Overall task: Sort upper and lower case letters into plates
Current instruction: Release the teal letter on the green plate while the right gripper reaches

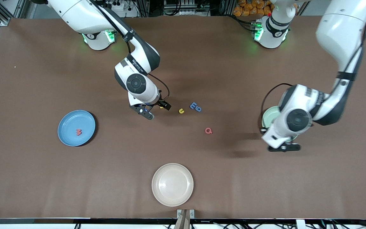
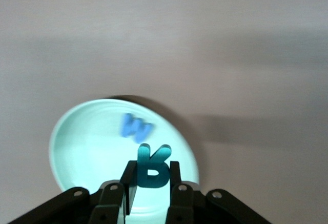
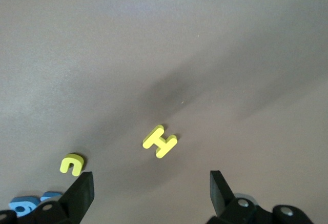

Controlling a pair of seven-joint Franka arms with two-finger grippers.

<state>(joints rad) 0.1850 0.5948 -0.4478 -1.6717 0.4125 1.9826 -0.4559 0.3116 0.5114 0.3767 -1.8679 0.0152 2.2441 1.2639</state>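
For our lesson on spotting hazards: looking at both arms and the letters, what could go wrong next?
1. The left gripper pinches the teal letter over the mint plate; it might stick to a finger or bounce out on release.
2. The right gripper, open above the yellow H, may nudge the flat letter instead of gripping it.

A cream plate (image 1: pixel 172 184) sits on my brown bench (image 1: pixel 27 178), near the edge closest to the front camera and about midway between the two ends. It lies flat, right side up, with nothing in it. At that same bench edge, just beside the plate, a small metal bracket (image 1: pixel 185 213) holds a wooden strip (image 1: pixel 183 221) that sticks outward.
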